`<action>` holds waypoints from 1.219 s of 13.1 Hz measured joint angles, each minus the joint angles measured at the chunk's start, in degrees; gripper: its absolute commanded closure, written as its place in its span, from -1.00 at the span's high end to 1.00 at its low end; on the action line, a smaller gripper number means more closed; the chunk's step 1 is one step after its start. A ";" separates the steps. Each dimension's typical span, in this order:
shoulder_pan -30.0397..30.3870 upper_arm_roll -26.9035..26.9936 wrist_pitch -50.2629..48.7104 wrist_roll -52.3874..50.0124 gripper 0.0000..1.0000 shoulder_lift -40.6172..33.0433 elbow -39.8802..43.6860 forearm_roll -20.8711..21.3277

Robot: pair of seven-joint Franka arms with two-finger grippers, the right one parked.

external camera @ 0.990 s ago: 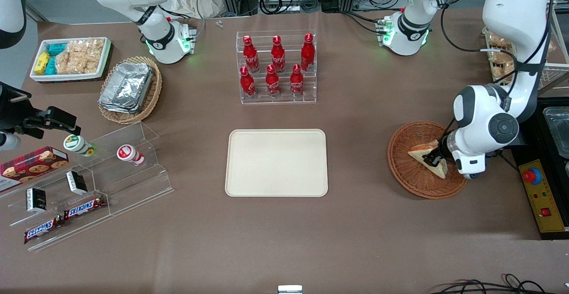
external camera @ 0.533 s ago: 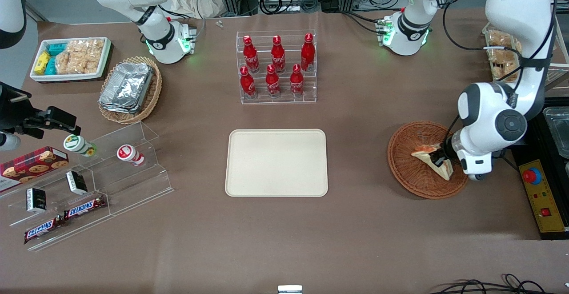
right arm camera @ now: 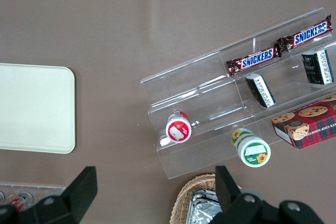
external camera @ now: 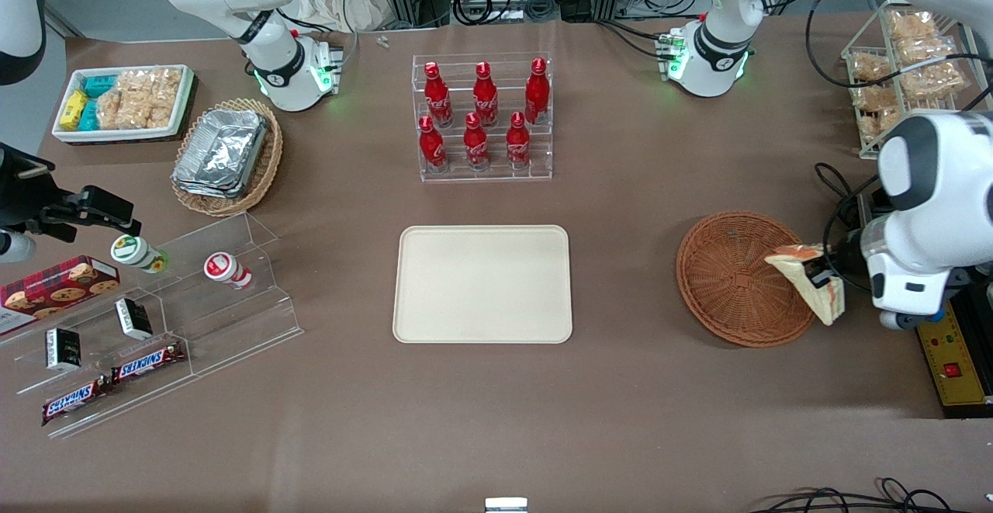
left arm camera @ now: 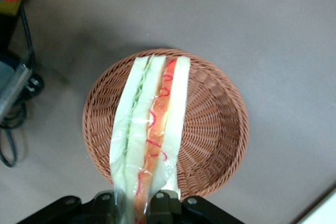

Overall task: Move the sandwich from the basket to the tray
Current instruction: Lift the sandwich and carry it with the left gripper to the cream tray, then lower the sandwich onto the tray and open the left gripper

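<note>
Brown cloth covers the whole table (external camera: 636,389), and the flat cream-beige rectangular tray (external camera: 482,284) sits bare mid-table, well apart from the action. Toward the working arm's end, the round reddish-brown wicker basket (external camera: 733,279) lies empty. Above its rim, the left gripper (external camera: 821,274) is clamped on the triangular cream-bread sandwich (external camera: 807,276), red and green filling showing, lifted clear, presumably so it won't snag the weave on the carry to the tray.

Sandwich (external camera: 807,280): clamped in gripper (external camera: 816,276), lifted above basket (external camera: 737,280) rim at working arm's end of table. Tray (external camera: 482,283): mid-table, well apart from basket.
</note>
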 measured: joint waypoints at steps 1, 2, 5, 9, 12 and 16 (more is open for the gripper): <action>-0.67 -0.38 -2.75 1.98 -1.00 0.08 3.13 0.00; -2.02 -0.61 -4.83 3.56 -1.00 0.25 6.00 0.00; -9.90 -1.10 -7.61 6.89 -1.00 1.78 10.94 0.01; -24.02 -1.38 -7.27 5.83 -1.00 10.00 16.18 0.72; -29.47 -1.34 -2.91 3.14 -1.00 18.06 20.21 0.73; -33.37 -1.35 2.64 -0.98 -1.00 24.81 21.07 0.73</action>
